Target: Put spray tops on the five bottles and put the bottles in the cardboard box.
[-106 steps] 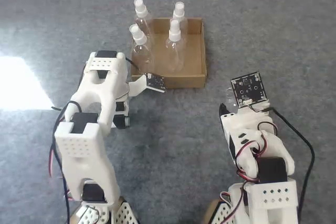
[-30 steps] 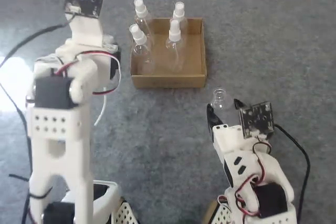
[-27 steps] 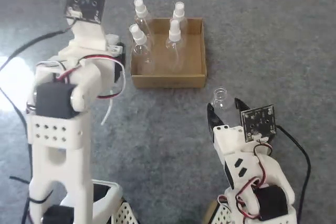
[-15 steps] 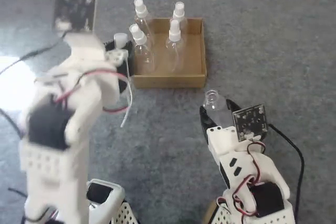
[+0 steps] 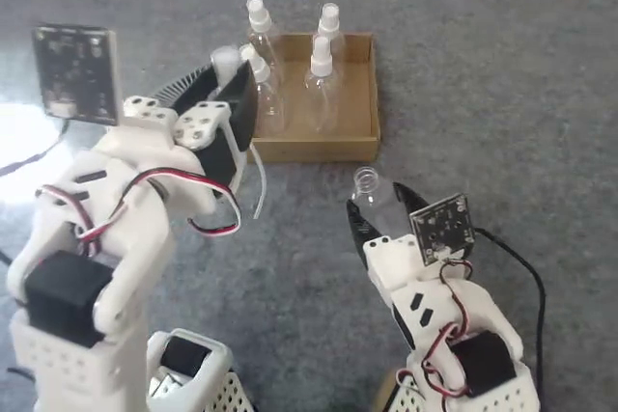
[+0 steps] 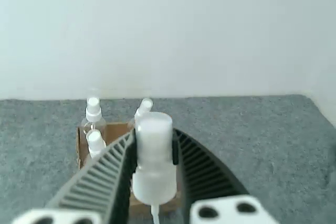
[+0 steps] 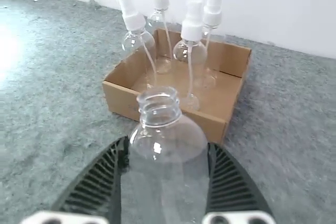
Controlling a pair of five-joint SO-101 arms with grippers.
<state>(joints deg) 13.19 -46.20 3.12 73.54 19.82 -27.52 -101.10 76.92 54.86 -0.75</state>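
Moved: the left arm has lifted the top well up, and the right arm has slid the bottle a little toward it.
Left tool (image 6: pixel 153 136): clenched on the white top (image 6: pixel 153 169), which stands upright between its ribbed black jaws. A thin tube (image 5: pixel 262 185) hangs down under it.
Right tool (image 7: pixel 167 150): grasping the open bottle (image 7: pixel 164 129) by its round shoulders. The neck points up and pokes out past the jaws.
Box (image 7: pixel 126 97): just past the right tool's tips, with four capped bottles (image 5: pixel 319 74) standing inside.
Doing it well: the tube likely has to go into the neck first. Hold the bottle still and straight, bring the top right over the neck, come down slowly, then twist.
Feel and shape: the bottle is clear, smooth and round, so it may slip. Its neck has little ridges. The top is a small white cylinder. The tube looks bendy. The box is brown card with low walls. The tabletop (image 5: pixel 502 94) is grey and fuzzy.
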